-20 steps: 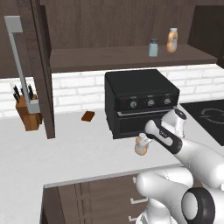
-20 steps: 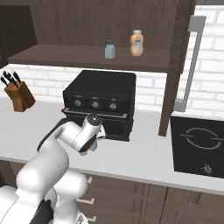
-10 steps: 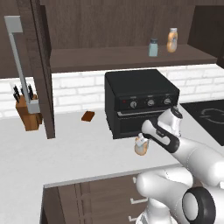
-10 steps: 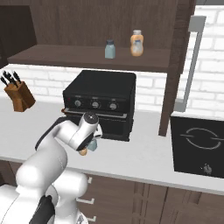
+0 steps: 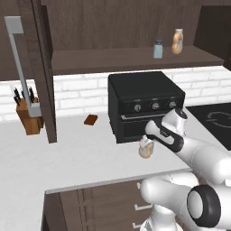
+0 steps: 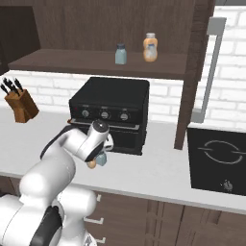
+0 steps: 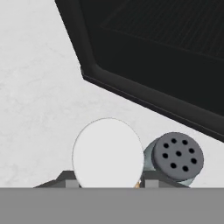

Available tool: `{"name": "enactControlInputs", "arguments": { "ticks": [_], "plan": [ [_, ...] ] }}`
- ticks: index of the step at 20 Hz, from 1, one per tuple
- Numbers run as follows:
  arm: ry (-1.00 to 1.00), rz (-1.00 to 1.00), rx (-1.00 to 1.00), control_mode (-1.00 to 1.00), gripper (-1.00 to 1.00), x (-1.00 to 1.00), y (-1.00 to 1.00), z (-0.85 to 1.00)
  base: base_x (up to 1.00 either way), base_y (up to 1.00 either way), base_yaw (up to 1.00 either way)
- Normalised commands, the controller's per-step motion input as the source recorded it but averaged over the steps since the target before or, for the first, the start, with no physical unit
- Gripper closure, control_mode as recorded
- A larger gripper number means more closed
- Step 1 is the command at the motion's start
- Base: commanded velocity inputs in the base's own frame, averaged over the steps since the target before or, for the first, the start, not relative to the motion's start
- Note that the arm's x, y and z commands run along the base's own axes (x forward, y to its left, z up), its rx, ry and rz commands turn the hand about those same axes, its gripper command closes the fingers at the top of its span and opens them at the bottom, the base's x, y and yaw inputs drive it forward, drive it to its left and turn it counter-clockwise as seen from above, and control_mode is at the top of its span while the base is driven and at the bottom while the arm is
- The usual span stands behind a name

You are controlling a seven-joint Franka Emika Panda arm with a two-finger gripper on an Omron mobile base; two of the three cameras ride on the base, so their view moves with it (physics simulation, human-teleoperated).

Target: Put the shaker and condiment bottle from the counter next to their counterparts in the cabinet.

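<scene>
The condiment bottle (image 5: pixel 145 149), amber with a round white cap (image 7: pixel 108 151), is held just off the counter (image 5: pixel 67 158) in front of the black oven. My gripper (image 7: pixel 109 181) comes down from above, and a dark fingertip presses on each side of the cap, so it is shut on the bottle. The blue-grey shaker (image 7: pixel 177 157), with its grey perforated cap, stands touching-close beside the bottle and shows in the right base view (image 6: pixel 101 159). In the cabinet, the counterparts stand on the shelf (image 5: pixel 113 61): a shaker (image 5: pixel 157 48) and an amber bottle (image 5: pixel 177 41).
The black oven (image 5: pixel 144 103) stands right behind the gripper, under the shelf. The open cabinet door (image 5: pixel 43 67) with its grey bar handle (image 5: pixel 20 67) hangs at the left. A knife block (image 5: pixel 29 118) and a small brown object (image 5: pixel 90 119) sit on the counter, and a cooktop (image 6: pixel 218 163) lies at the right.
The jaws, wide a second ago, have closed in on the bottle's cap. The arm has hardly moved, and the bottle has risen slightly with it; the shaker stands where it was.
</scene>
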Motion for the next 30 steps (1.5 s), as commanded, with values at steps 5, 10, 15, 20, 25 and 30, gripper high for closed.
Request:
{"name": "enactControlInputs", "arguments": {
  "ticks": [5, 10, 15, 20, 25, 30],
  "plan": [
    [0.00, -0.10, 0.00, -1.00, 1.00, -0.29, -0.04, 0.31, 0.00, 0.00, 0.00],
    [0.00, -0.07, 0.00, -1.00, 1.00, -0.46, -0.13, 0.40, 0.00, 0.00, 0.00],
    [0.00, -0.09, 0.00, -1.00, 1.00, -0.48, -0.08, 0.58, 0.00, 0.00, 0.00],
    [0.00, -0.14, 0.00, -1.00, 1.00, -0.36, 0.00, 0.59, 0.00, 0.00, 0.00],
    [0.01, -0.15, 0.00, -1.00, 1.00, -0.20, 0.00, 0.58, 0.00, 0.00, 0.00],
    [0.04, -0.14, 0.00, -1.00, 1.00, -0.17, 0.00, 0.70, 0.00, 0.00, 0.00]
  ]
}}
